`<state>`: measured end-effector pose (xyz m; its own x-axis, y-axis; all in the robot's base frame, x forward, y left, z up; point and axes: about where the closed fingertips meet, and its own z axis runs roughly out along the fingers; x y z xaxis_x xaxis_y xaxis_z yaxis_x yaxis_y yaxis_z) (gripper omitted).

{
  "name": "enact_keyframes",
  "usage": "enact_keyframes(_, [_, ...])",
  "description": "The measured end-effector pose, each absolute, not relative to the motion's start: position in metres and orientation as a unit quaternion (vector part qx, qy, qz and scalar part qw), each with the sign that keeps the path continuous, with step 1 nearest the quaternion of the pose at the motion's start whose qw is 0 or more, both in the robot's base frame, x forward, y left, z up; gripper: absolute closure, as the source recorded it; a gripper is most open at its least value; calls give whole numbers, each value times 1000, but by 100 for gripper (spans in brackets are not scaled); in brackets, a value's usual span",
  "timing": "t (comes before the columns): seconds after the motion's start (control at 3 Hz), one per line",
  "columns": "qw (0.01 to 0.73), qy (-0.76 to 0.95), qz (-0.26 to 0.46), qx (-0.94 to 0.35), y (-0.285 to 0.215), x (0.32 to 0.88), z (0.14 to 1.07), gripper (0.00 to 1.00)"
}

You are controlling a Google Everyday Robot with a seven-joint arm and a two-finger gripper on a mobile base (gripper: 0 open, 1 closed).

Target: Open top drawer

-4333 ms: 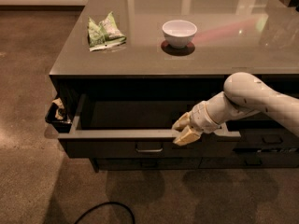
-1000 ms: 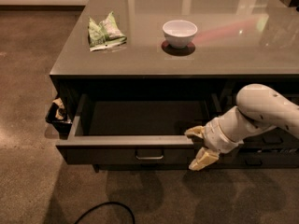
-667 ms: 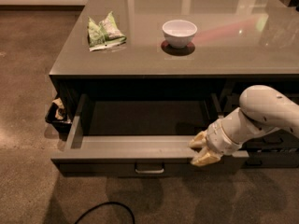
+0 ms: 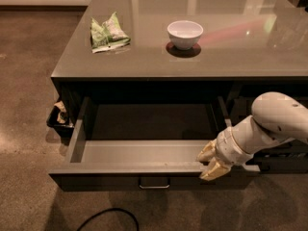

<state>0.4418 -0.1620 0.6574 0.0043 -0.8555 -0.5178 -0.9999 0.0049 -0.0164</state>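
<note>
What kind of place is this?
Probably a kitchen or break area: a glossy counter with a white bowl and snack bag on top. The gripper is at the front edge of the open top drawer.

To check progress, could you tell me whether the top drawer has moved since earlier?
Yes. The top drawer has slid further out from under the countertop, toward the camera; the gripper is at its front edge.
</note>
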Motion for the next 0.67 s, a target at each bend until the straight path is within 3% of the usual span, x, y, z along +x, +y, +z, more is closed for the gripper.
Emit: enact_keyframes(0.67, [191,680,176,-686,-159,414,659,39])
